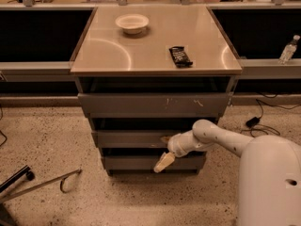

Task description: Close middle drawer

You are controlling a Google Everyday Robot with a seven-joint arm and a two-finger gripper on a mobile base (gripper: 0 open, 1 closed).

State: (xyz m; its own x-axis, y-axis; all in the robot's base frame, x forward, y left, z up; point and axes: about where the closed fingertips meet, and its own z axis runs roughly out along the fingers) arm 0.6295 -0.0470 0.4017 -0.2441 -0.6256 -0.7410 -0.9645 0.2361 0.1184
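You have the gripper [161,153] low at the cabinet front, fingers apart, the upper one against the middle drawer [127,139]. That drawer sits beneath the scuffed top drawer [150,105], with a dark gap above its front.

One camera sits high on the robot's side, above and behind the pincer [166,151]. It tilts steeply down and faces the cabinet's drawer fronts head-on. The pincer shows low in the centre, at the front of the middle drawer [127,139], with the worktop [150,55] spread beyond and above it. To the pincer's right, the robot's white body [270,182] fills the near corner, close under the lens. The cabinet stands at middling range.
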